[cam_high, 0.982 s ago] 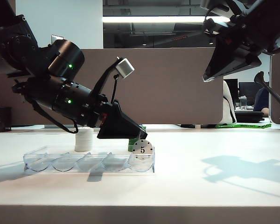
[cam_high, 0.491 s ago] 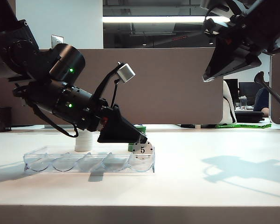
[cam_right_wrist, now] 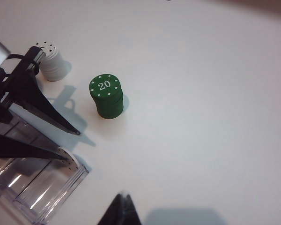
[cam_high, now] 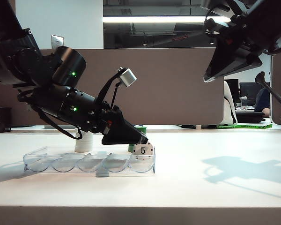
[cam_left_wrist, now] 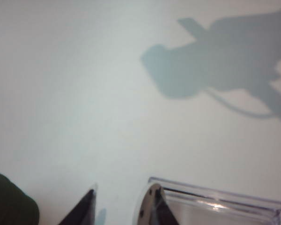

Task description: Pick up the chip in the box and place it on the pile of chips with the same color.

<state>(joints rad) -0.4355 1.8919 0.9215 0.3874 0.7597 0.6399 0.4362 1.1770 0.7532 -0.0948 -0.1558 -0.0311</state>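
The left tool (cam_high: pixel 143 140) is down at the end slot of the box (cam_high: pixel 89 163), its two dark fingers spread apart and standing either side of the chip (cam_high: pixel 143 150). In the right wrist view one finger (cam_right_wrist: pixel 47 110) passes outside the chip's rim and the other (cam_right_wrist: pixel 23 147) lies inside the box, so the jaws are released and nothing is grasped yet. The left wrist view shows the same straddle: one fingertip (cam_left_wrist: pixel 82 211) over bare counter (cam_left_wrist: pixel 84 93), the chip's (cam_left_wrist: pixel 147 206) edge standing upright beside the other.

The step in hand looks like the reach for the pick: the tool is placed but not closed. The next move calls for clenching on the chip's two faces, lifting it clear of the slot wall, then carrying it to the white pile (cam_high: pixel 84 140), which in the exterior view stands behind the box at about 10 o'clock from the chip. The green stack (cam_right_wrist: pixel 106 96) marked 20 sits nearer, at roughly 12 o'clock, and must be passed over.

The clear box holds only this one chip, upright in its end slot; the other four slots appear empty.

The right tool (cam_high: pixel 225 61) hangs high at 2 o'clock, well apart from everything. Its fingertips (cam_right_wrist: pixel 122 213) look nearly together, but I cannot tell for sure.
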